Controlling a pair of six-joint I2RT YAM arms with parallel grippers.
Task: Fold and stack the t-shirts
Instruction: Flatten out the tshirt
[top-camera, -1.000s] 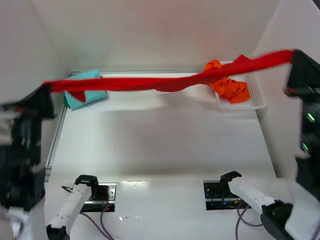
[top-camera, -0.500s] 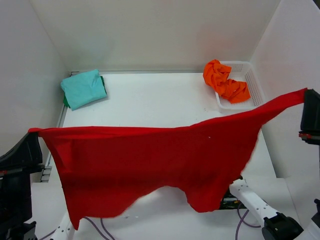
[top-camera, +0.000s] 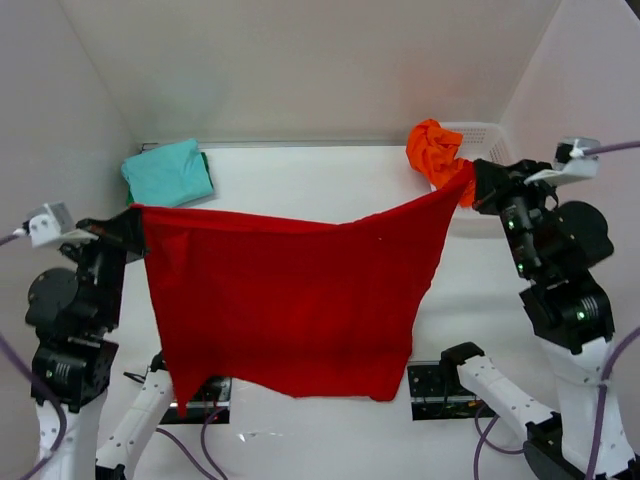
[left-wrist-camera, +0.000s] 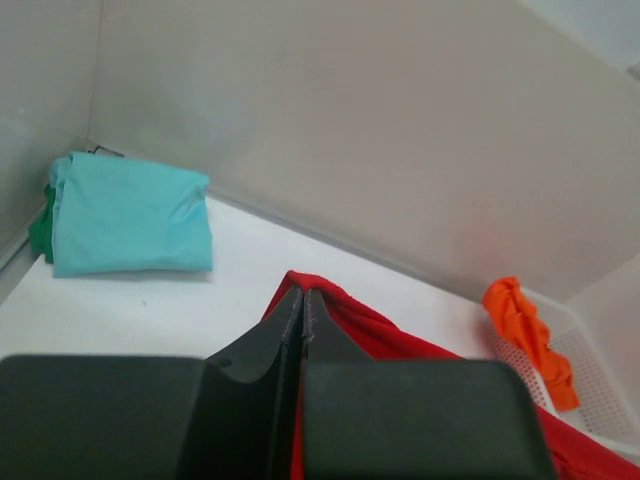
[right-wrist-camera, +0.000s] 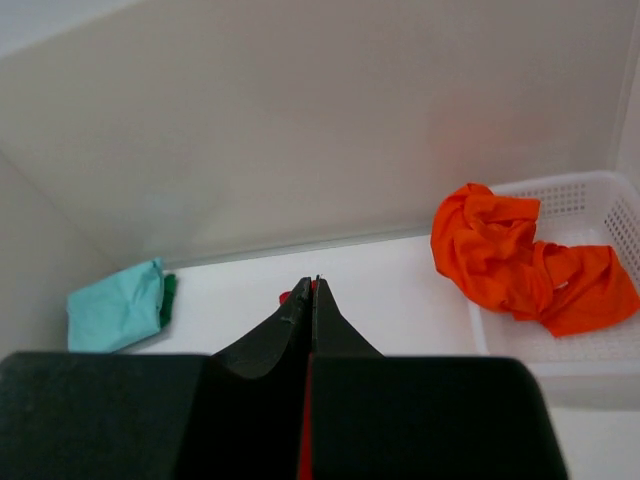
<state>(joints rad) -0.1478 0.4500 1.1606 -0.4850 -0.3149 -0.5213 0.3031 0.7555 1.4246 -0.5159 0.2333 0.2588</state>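
Two arms hold the red t-shirt (top-camera: 290, 300) stretched between them in the air, and only the top camera shows it whole. Its upper edge sags from the left arm (top-camera: 75, 300) across to the right arm (top-camera: 550, 250), and the cloth hangs as a broad sheet over the near part of the desk (top-camera: 320, 180), hiding part of the arm bases. Whether the hem touches the desk cannot be told.

The left jaws are clamped on the shirt's upper left corner and the right jaws on its upper right corner. In each wrist view the black jaws are pressed together. The left one shows a red fold running out from the tips, the right one only a speck of red.

The teal t-shirt (top-camera: 168, 172) lies folded at the far left corner. The left wrist view shows a dark green cloth (left-wrist-camera: 40, 225) under its edge most clearly.

The orange t-shirt (top-camera: 435, 145) sits crumpled in the white mesh basket (top-camera: 490, 135) at the far right. It is partly hidden from above but fully shown by the right wrist camera, heaped over the basket's left rim.
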